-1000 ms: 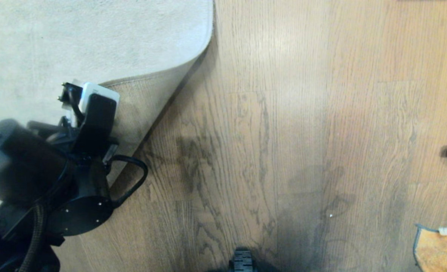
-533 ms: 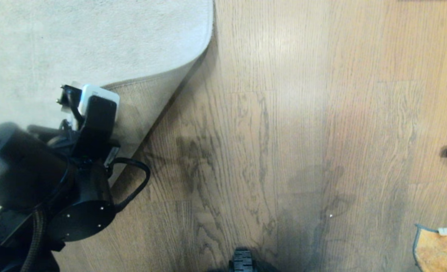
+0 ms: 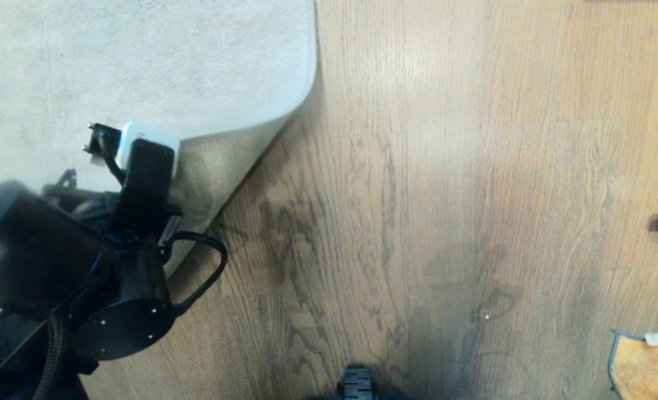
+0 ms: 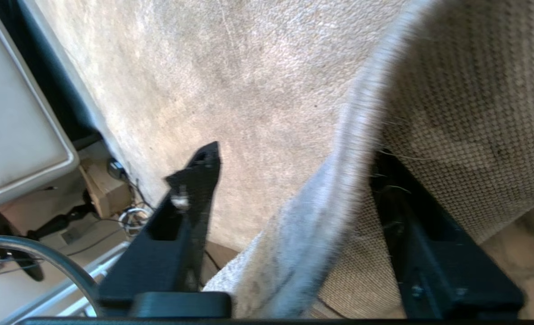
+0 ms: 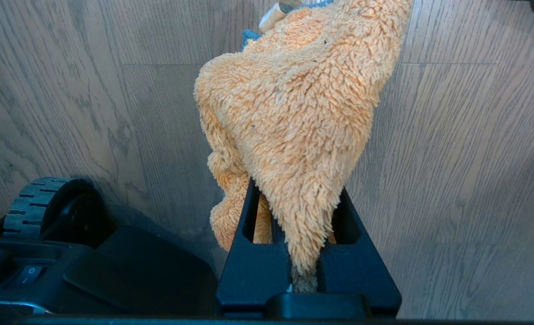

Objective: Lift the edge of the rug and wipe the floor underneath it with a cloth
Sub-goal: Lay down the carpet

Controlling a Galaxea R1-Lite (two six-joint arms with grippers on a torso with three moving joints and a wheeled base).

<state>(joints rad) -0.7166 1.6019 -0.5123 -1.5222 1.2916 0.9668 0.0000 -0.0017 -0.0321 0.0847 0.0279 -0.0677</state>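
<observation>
Head view: rug edge (image 3: 240,139) beside floor (image 3: 418,166)

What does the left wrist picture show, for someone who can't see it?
The left claw is open, with the rug edge standing between its black fingers. The rug's tan woven backing faces one finger, its pale grey pile the other.

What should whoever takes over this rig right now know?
Left gripper: open, jaws astride the rug edge, not clamping it.
Right gripper: shut on the cloth, above bare floor.
Done: rug edge folded up, tan backing showing; cloth in hand.
Left: no sign of wiping under the rug edge; likely regrip it, then wipe.
</observation>
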